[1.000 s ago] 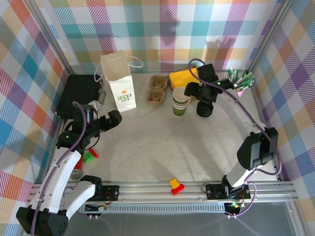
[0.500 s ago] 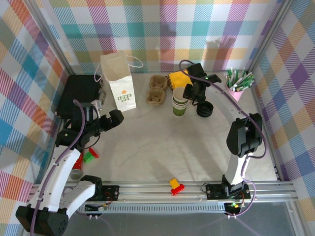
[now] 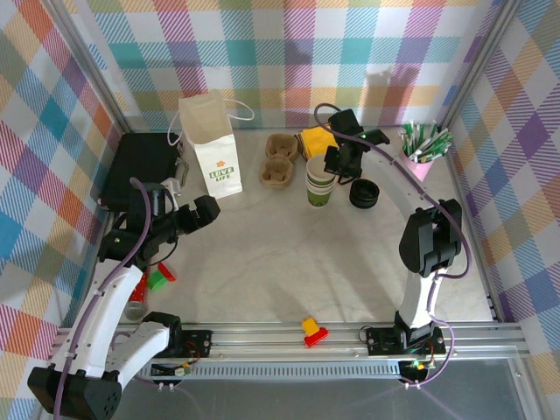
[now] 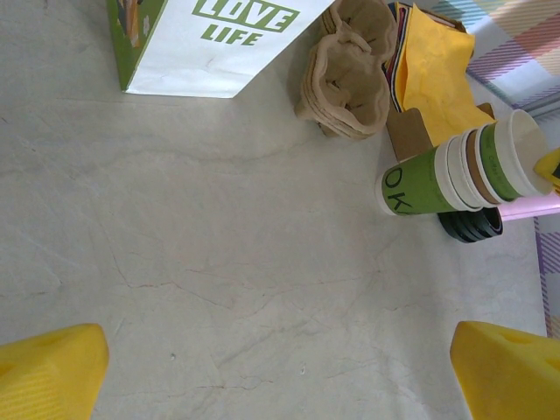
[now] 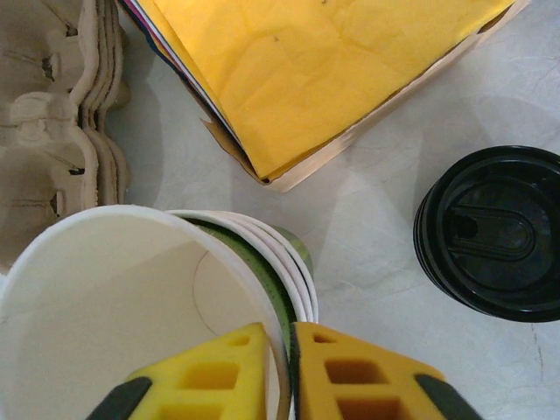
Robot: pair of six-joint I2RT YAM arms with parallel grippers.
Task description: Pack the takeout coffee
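Yellow foam fingers of the right pincer [image 5: 282, 372] are nipped onto the rim of the top cup [image 5: 131, 289], one finger inside the wall and one outside, with barely a gap between them. That top cup is open-mouthed and sits nested on the stack of cups [image 3: 320, 185], cream above and green below, upright at the back middle of the desk [image 3: 289, 262]. Just right of the stack lie the black lids [image 5: 490, 232] in a low pile, close to the cups but not touching. Behind both is a box of yellow paper [image 5: 306, 79]. Left of the stack are the cardboard carriers [image 3: 278, 163], then the paper bag [image 3: 213, 149], standing upright. A pink cup of sticks [image 3: 423, 150] stands in the far right corner. On the left side, the left pincer [image 4: 280, 367] hangs over bare desk, fingers spread wide, nothing between them.
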